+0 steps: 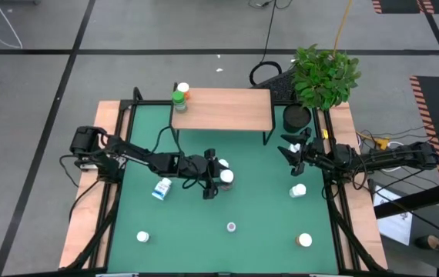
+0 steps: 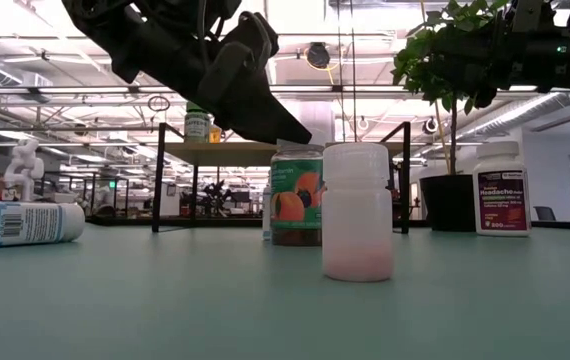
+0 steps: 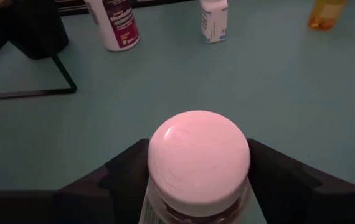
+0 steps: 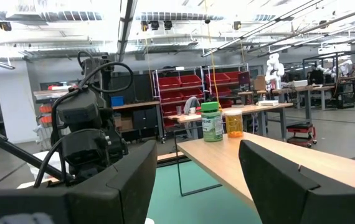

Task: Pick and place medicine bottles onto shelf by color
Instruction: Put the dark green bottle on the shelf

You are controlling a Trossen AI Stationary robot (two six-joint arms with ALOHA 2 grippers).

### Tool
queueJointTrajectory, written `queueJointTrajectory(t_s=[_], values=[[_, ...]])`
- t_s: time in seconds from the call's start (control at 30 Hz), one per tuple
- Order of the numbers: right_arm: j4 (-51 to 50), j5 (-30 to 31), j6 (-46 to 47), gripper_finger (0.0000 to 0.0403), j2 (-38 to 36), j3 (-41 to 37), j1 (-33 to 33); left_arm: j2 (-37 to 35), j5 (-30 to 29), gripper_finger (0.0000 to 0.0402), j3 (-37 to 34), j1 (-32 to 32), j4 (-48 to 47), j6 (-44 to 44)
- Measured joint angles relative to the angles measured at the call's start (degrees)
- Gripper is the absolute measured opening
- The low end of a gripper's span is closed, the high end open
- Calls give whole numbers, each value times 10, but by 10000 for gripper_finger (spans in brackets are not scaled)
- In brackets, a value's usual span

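Note:
A bottle with a white cap (image 3: 198, 155) and a green fruit label (image 2: 297, 195) stands upright on the green mat in mid-table. My left gripper (image 1: 216, 177) is shut on it. The shelf (image 1: 221, 109) at the far side carries a green bottle (image 1: 179, 98) and an orange one (image 1: 185, 91) on its left end. Other medicine bottles stand on the mat: a translucent white one (image 2: 356, 210), a red-labelled one (image 2: 500, 190), and one lying on its side (image 1: 162, 188). My right gripper (image 1: 291, 152) hangs open above the mat's right side, holding nothing. My left gripper has the fruit-label bottle between its two fingers (image 3: 127, 171), just under the cap's rim (image 3: 156, 180); the cap hides the exact place of contact. The fingers come from the table's left, slanting down. The bottle stands upright with its base on the mat.
Another bottle (image 1: 221, 164) stands close behind the held one. White-capped bottles (image 1: 142, 237) (image 1: 304, 240) sit near the front edge. A potted plant (image 1: 323, 75) in a black pot (image 1: 297, 117) stands right of the shelf. Wooden boards (image 1: 81, 231) flank the mat.

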Motion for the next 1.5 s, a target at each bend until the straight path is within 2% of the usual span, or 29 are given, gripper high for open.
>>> queueJointTrajectory(t_s=[0.27,0.43,0.93,1.07,1.27,1.5], values=[[0,0,3,224,0,0,0,-2,-6,241,0,0,-3,-13],[-1,0,6,224,0,0,0,-35,-28,244,-1,-4,-30,-29],[-7,-1,20,224,10,0,0,-256,-158,242,-1,2,-241,-103],[-4,-1,20,224,11,0,0,-306,-187,242,-1,22,-273,-103],[0,-1,20,224,13,0,0,-360,-194,243,5,76,-301,-100],[0,0,20,224,13,0,0,-365,-194,243,85,148,-433,-87]])
